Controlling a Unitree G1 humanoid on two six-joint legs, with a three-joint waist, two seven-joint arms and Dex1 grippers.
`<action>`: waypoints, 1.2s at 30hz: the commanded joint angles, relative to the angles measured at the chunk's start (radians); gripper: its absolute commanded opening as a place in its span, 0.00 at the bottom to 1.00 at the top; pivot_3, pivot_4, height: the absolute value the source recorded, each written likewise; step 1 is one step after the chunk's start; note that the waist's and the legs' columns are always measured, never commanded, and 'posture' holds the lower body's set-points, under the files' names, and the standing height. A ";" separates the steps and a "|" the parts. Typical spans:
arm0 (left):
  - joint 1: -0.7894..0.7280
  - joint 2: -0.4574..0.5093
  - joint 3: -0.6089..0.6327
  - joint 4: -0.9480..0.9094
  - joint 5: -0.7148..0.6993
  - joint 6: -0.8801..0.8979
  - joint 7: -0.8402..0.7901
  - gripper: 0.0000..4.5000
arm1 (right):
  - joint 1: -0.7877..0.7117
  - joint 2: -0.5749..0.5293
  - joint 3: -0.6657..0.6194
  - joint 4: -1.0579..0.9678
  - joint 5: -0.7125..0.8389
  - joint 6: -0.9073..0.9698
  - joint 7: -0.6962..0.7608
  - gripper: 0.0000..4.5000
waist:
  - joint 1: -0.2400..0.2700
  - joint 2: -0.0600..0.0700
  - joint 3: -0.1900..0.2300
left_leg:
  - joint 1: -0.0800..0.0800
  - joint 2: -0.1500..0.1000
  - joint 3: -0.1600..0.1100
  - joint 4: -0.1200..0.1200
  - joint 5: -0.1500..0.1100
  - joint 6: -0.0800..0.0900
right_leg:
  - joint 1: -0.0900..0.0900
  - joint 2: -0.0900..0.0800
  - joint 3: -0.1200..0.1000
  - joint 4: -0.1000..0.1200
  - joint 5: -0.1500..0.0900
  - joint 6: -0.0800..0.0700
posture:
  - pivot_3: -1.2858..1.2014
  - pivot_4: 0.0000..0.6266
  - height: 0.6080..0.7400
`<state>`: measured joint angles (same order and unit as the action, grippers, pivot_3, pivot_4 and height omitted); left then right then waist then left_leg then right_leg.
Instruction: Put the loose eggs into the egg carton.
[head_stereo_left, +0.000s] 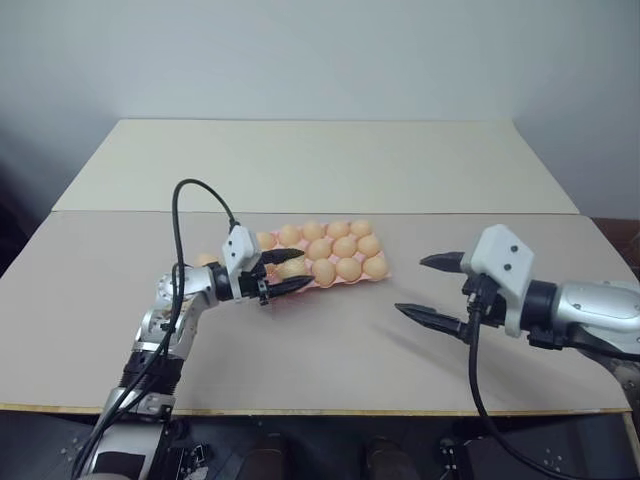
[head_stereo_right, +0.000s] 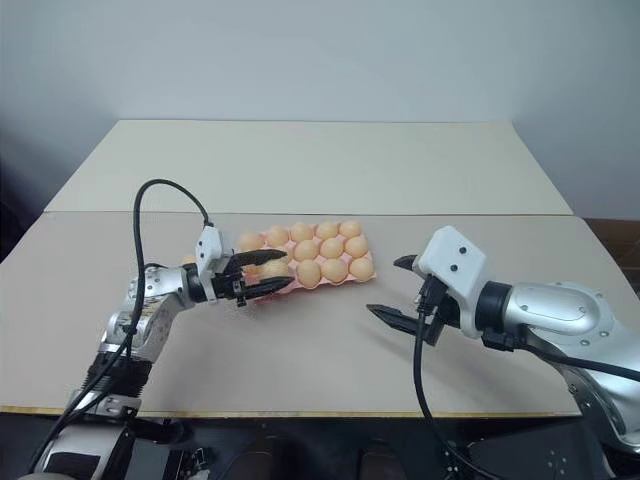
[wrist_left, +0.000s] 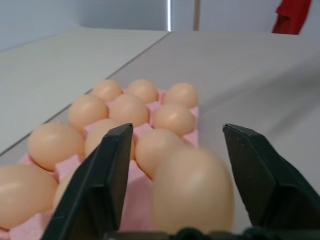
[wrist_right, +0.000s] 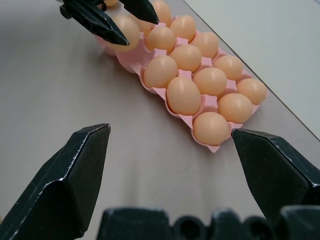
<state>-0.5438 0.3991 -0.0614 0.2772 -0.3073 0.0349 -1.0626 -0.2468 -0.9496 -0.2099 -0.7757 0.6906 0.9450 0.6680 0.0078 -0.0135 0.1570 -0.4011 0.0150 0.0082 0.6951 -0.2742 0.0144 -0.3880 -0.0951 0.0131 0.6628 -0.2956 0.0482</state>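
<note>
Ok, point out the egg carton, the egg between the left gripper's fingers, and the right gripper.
egg carton (wrist_right: 212, 147), right wrist view, near corner rim.
egg (wrist_left: 192, 190), left wrist view, its middle.
right gripper (head_stereo_left: 430, 290), left eye view, between fingertips.

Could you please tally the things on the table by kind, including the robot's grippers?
Pale orange-tan oval eggs: 15 visible (13 in cups, 1 between the left gripper fingers, 1 loose egg on the table)
Light pink moulded egg carton: 1
Black two-fingered grippers: 2, counting the right gripper
Total: 18

Left gripper (head_stereo_right: 262, 275) fingers around an egg (head_stereo_right: 272, 270) at the egg carton (head_stereo_right: 366, 274), right gripper (head_stereo_right: 399, 289) fingers spread
</note>
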 joint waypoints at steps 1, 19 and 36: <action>-0.034 0.003 0.007 0.043 0.051 -0.084 0.037 0.84 | 0.000 -0.007 -0.046 -0.031 0.027 0.004 -0.011 1.00 | 0.001 0.000 0.000 | 0.000 0.000 0.000 0.000 0.000 0.000 | 0.000 0.000 0.000 0.000 0.000 0.000 | 0.52 0.24 1.00; 0.310 0.399 0.349 -0.359 -0.179 0.204 -0.017 0.84 | 0.014 -0.057 -0.052 0.004 0.041 -0.037 0.052 1.00 | -0.021 0.000 0.000 | 0.001 0.002 0.000 -0.002 0.000 0.000 | 0.000 0.001 0.001 -0.001 0.000 0.000 | 0.52 0.24 1.00; 0.631 0.618 0.631 -0.621 -0.109 0.576 0.153 0.84 | -0.062 -0.132 0.012 0.084 0.054 -0.080 0.222 1.00 | -0.005 -0.001 0.001 | 0.002 0.003 0.000 -0.004 0.000 0.000 | 0.000 -0.001 0.000 -0.002 0.000 0.000 | 0.52 0.24 1.00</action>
<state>0.1039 1.0178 0.5576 -0.3111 -0.4040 0.5901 -0.9384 -0.2956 -1.0703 -0.1952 -0.6863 0.7506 0.8921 0.8832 0.0024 -0.0145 0.1576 -0.3994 0.0177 0.0079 0.6909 -0.2743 0.0145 -0.3883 -0.0963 0.0131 0.6610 -0.2956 0.0482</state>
